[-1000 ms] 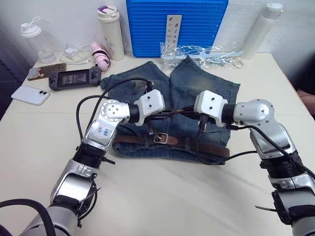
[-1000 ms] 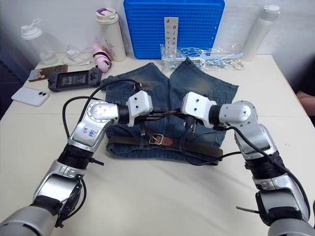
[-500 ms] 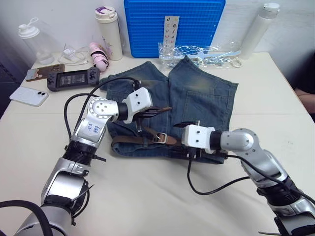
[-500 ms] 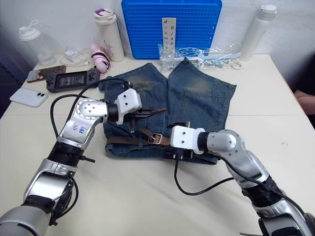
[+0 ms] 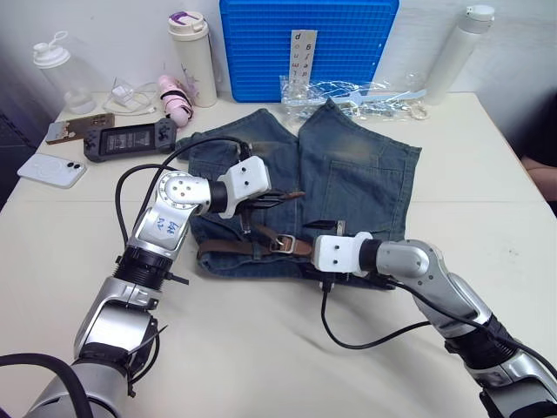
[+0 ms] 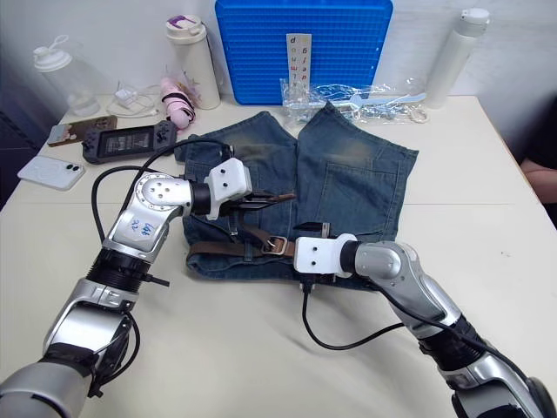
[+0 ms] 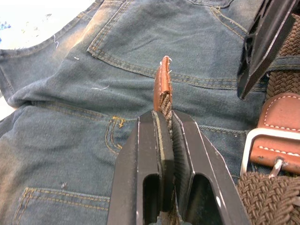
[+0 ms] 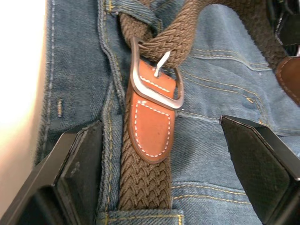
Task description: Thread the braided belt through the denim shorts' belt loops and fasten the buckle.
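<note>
The denim shorts (image 5: pixel 357 165) lie flat mid-table, waistband toward me. The braided belt (image 5: pixel 226 247) runs along that waistband under a belt loop (image 8: pixel 140 11). Its silver buckle (image 8: pixel 157 99) sits on a reddish leather tab with the prong through the braid. My left gripper (image 7: pixel 164 123) is shut on the belt's leather tip (image 7: pixel 162 77), held a little above the shorts left of centre. My right gripper (image 8: pixel 161 133) hovers low over the waistband, open wide, one finger on each side of the strap just beside the buckle.
A blue crate (image 5: pixel 309 43) stands at the back, with a clear plastic bag (image 5: pixel 348 91) before it. Bottles (image 5: pixel 196 57), a game console (image 5: pixel 130 138) and a phone (image 5: pixel 50 170) crowd the back left. A white bottle (image 5: pixel 461 52) leans back right. A black cable (image 5: pixel 365 335) loops over the near table.
My right gripper has dropped from beside the left gripper over the shorts to the waistband by the buckle and has opened wide. The left gripper keeps hold of the belt tip.
</note>
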